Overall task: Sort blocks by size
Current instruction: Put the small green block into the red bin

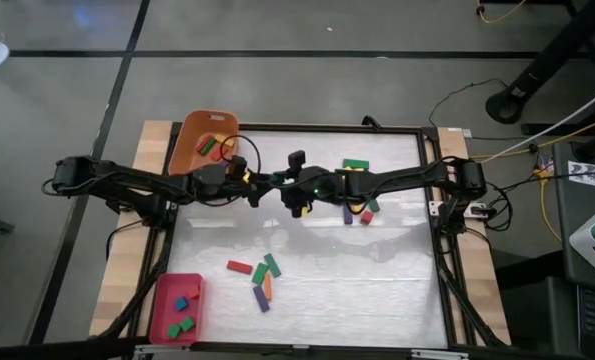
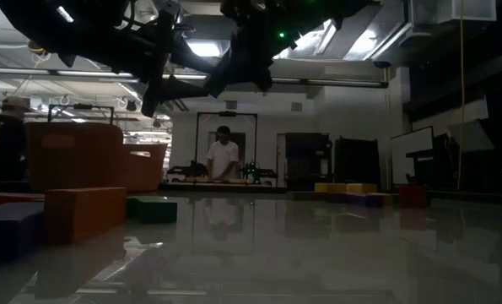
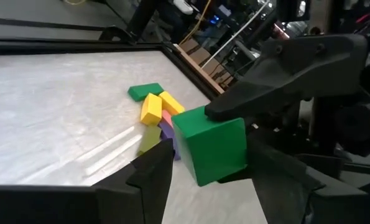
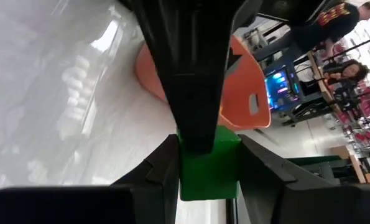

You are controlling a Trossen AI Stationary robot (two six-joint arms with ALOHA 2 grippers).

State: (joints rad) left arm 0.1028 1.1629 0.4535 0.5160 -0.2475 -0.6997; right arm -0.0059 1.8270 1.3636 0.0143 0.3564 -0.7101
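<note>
A green cube block [image 3: 209, 146] hangs in mid-air over the middle of the table, where both arms meet. My right gripper [image 4: 206, 165], reaching in from the table's right, is shut on it. My left gripper [image 3: 212, 177], reaching from the left, is open. Its fingers stand on either side of the cube with narrow gaps showing. Loose blocks lie under the right arm [image 1: 362, 210], and another group lies near the front [image 1: 262, 280]. A green bar [image 1: 355, 163] lies toward the far edge. My right gripper pinches the green cube by two opposite faces [image 4: 188, 174] between its two fingers. The fingers [image 3: 284, 68] come roughly level from the table's right side. The cube is lifted clear, well above the table.
An orange tub [image 1: 202, 140] at the far left holds a few blocks. A flat red tray [image 1: 177, 308] at the near left holds blue and green blocks. A black frame [image 1: 432, 250] borders the white table. People stand in the room beyond the table.
</note>
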